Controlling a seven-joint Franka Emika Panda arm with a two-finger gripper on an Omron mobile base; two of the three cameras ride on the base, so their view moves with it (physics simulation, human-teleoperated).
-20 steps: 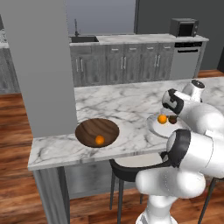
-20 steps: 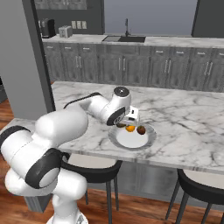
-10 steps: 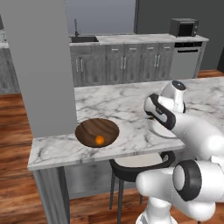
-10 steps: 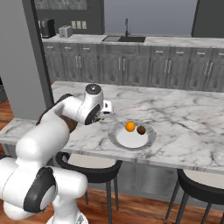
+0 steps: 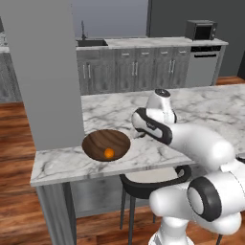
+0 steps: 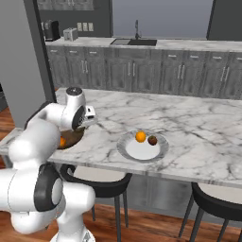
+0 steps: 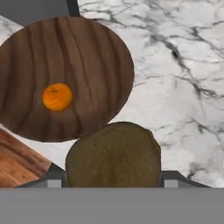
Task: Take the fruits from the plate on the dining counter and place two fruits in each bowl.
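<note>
Our arm bends low over the surface (image 6: 189, 123), and our pincer (image 7: 112, 177) holds one olive-brown fruit (image 7: 113, 154) just beside the dark wooden bowl (image 5: 105, 144). We count one orange fruit (image 5: 109, 153) in that bowl. The plate (image 6: 142, 146) holds two more, one orange fruit (image 6: 140, 136) and one reddish-brown fruit (image 6: 152, 140).

Olive-brown fruit (image 7: 113, 154) hiding the hand's fingertips, arm covering part of dark bowl (image 6: 71, 138)
</note>
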